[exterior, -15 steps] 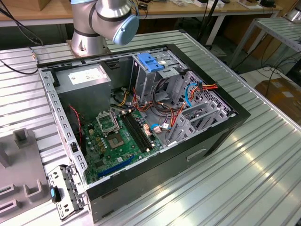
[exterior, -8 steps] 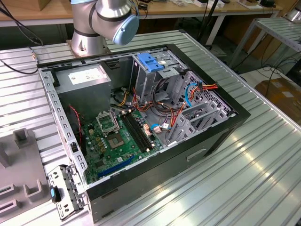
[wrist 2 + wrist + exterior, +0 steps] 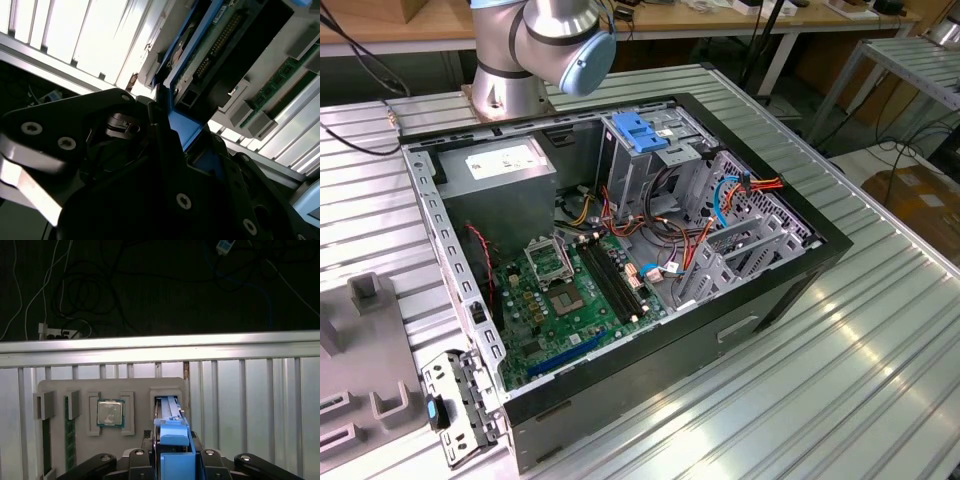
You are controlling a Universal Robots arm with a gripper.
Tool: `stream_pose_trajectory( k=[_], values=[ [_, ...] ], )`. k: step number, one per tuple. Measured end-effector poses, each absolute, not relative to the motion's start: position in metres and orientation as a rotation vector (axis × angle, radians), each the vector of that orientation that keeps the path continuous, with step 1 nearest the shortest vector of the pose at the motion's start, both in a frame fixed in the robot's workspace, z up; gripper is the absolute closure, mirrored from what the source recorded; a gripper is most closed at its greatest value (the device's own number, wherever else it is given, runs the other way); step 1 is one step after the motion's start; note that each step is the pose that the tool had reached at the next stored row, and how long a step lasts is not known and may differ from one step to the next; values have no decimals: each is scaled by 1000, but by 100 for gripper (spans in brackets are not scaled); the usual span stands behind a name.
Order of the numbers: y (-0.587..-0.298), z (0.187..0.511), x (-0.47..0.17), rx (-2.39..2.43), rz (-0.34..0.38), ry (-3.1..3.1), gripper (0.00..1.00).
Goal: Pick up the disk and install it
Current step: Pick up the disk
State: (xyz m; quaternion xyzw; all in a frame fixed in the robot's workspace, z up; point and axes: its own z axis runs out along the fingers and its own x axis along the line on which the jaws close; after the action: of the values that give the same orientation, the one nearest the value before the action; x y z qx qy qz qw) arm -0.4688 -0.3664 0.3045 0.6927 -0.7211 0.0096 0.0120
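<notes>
Counter (image 3: 880,330): ribbed metal, carries the open case (image 3: 620,250).
Tray (image 3: 130,387): grey, disk slot beside a chip (image 3: 110,413).
Disk (image 3: 173,436): on edge, blue rails, far end at the tray slot.
Pincer (image 3: 175,465): looks clenched on the disk's rails.
Tip: likely the pick step; pull straight along the slot, grip square, no tilt.

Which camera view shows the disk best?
The second wrist view: the disk shows its circuit-board face, connectors and blue rail, clamped in the gripper. The first wrist view shows it edge-on, over the grey tray.
</notes>
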Motion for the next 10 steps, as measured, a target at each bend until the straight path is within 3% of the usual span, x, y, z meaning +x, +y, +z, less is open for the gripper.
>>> stream_pose_trajectory(
  k=[10],
  values=[
    [-366,315,-469,2160,30,-2248,63]
  ],
)
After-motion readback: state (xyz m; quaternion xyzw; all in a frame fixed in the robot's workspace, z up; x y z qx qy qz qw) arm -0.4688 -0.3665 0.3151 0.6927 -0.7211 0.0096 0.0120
